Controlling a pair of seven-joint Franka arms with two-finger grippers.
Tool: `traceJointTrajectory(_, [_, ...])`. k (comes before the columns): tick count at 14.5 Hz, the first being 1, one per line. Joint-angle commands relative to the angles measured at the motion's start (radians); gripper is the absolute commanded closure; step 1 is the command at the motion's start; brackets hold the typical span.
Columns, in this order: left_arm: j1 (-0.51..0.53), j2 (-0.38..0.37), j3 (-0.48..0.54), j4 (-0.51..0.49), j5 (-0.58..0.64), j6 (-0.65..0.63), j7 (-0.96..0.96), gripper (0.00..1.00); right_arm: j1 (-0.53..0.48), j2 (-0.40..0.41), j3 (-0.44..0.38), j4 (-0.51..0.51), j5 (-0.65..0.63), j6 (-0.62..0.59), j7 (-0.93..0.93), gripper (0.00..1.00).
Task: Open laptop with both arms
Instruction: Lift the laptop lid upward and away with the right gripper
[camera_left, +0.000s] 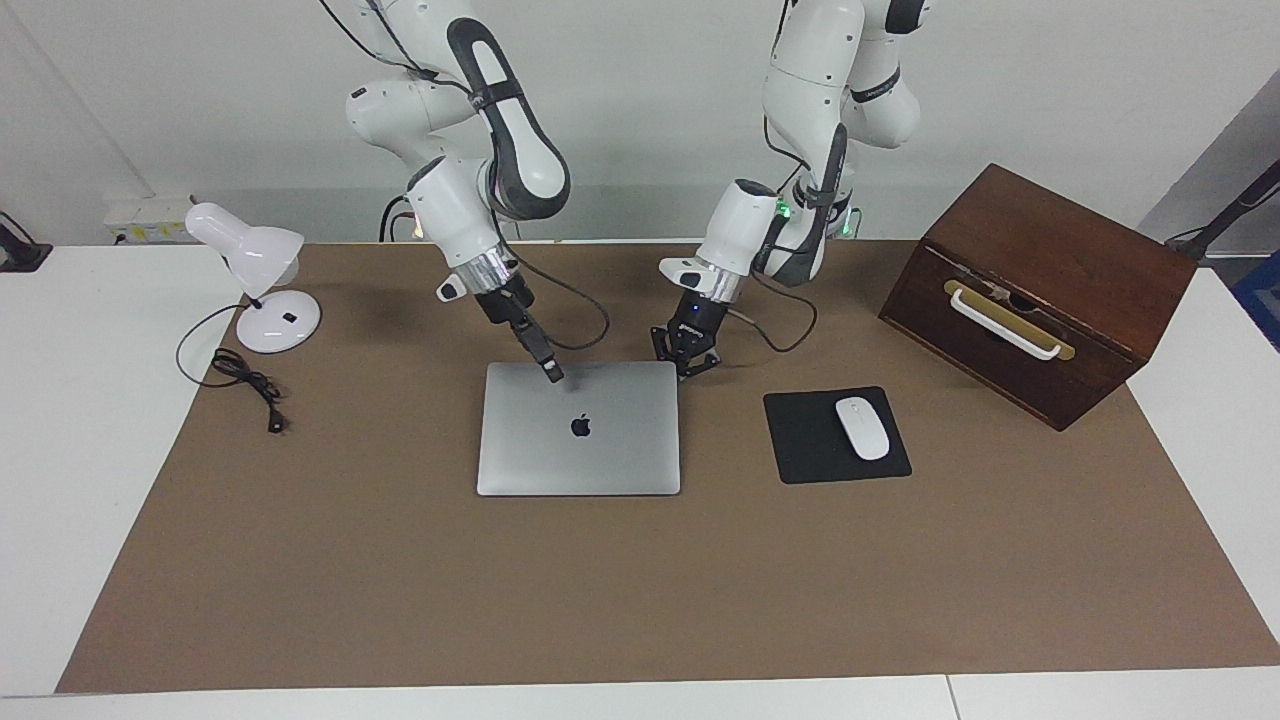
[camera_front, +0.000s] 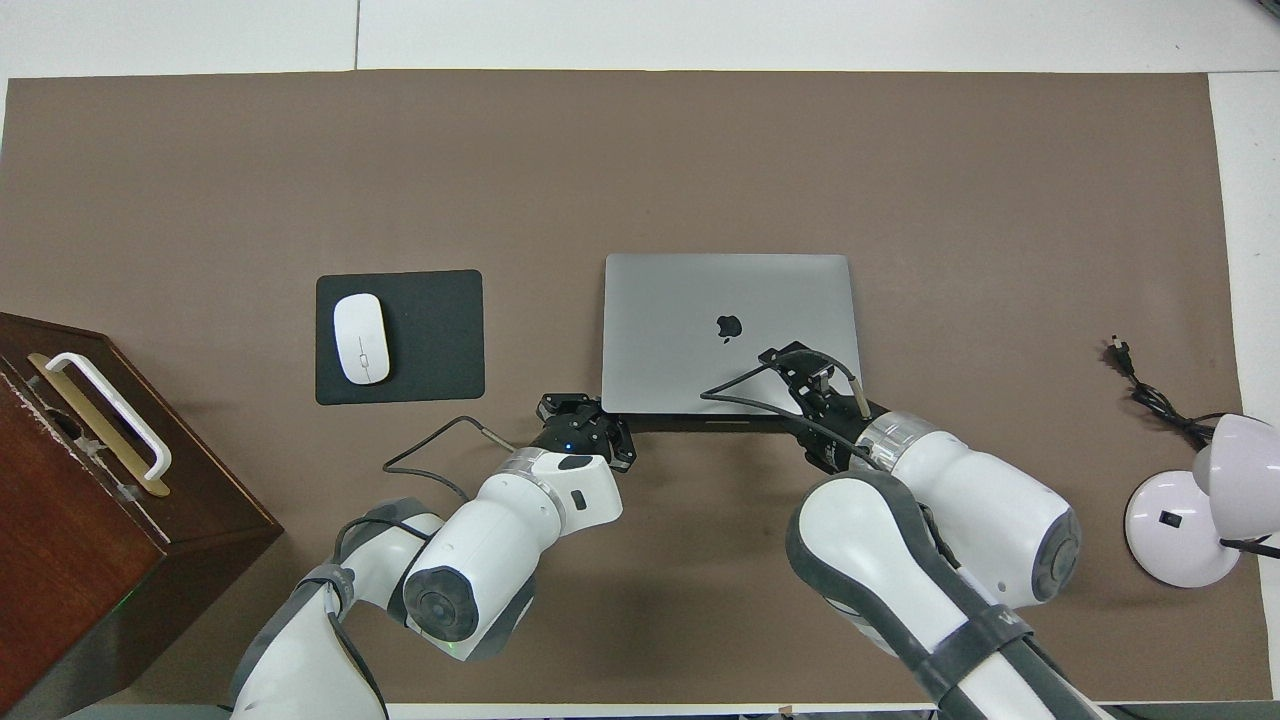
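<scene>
Nearest the robots, right gripper (camera_left: 551, 371) (camera_front: 800, 372) down at the laptop's lid near its robot-side edge, fingertips seemingly touching the grey surface toward the right arm's end; fingers wide open, nothing clasped. Beside it, left gripper (camera_left: 685, 357) (camera_front: 585, 420) low over the mat just off the laptop's robot-side corner toward the left arm's end, fingers spread apart, gripping nothing. A little farther out, laptop (camera_left: 579, 428) (camera_front: 728, 332) on the brown mat (camera_left: 640, 590) (camera_front: 640, 170), lid slightly raised, logo up, about mid-table. Level with it toward the left arm's end, black mouse pad (camera_left: 810, 450) (camera_front: 430, 335) carrying a white mouse (camera_left: 862, 428) (camera_front: 360, 338). At the table's ends: wooden box (camera_left: 1040, 290) (camera_front: 90, 470) by the left arm, white lamp (camera_left: 255, 280) (camera_front: 1200, 510) by the right.
</scene>
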Motion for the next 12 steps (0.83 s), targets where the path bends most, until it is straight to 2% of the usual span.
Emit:
traceJointTrajectory(1, [-0.026, 0.03, 0.008, 0.011, -0.029, 0.017, 0.023, 1.0, -0.013, 0.03, 0.007, 0.044, 0.033, 0.018, -0.063, 0.05])
traceJointTrajectory(12, [-0.026, 0.03, 0.008, 0.011, -0.029, 0.017, 0.023, 1.0, -0.039, 0.125, 0.007, 0.173, 0.033, 0.018, -0.126, 0.05])
